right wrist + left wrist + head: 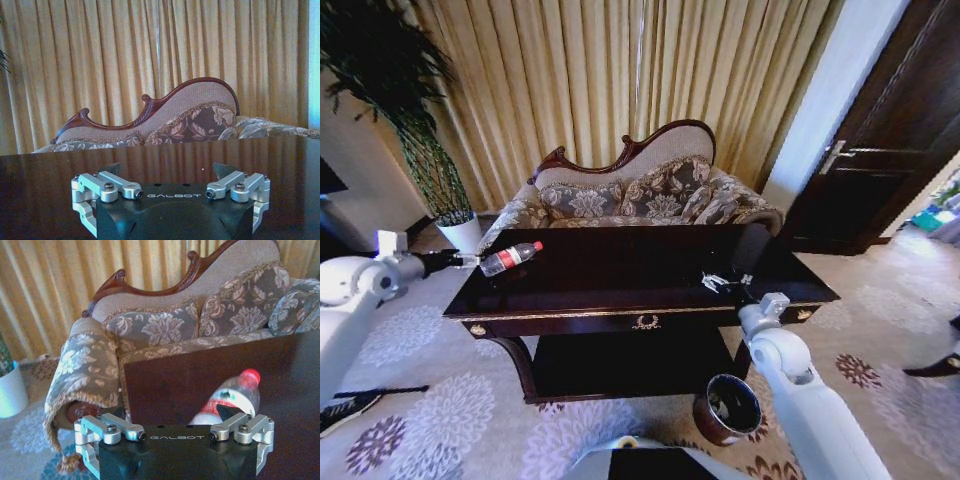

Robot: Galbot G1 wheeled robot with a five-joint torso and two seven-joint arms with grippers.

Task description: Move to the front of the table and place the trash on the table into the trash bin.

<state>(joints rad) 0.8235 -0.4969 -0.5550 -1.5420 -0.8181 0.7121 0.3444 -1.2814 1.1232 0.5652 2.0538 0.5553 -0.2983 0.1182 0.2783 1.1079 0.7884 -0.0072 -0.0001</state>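
The long dark table (620,290) stands before me. At its left end a clear bottle with a red cap (510,257) lies on its side. My left gripper (463,260) is open at the bottle's base; in the left wrist view the bottle (234,396) lies just ahead of one finger (226,413), off to the side of the left gripper (170,412). My right gripper (751,250) hovers open over the bare right part of the top, low over the tabletop (165,155), right gripper (167,170) holding nothing. The reddish-brown trash bin (727,408) stands on the carpet under the table's front right corner.
A patterned sofa (640,195) stands close behind the table, with gold curtains beyond. A plant in a white pot (460,230) is at the back left. A dark door (890,150) is at the right. Open carpet lies left and right of the table.
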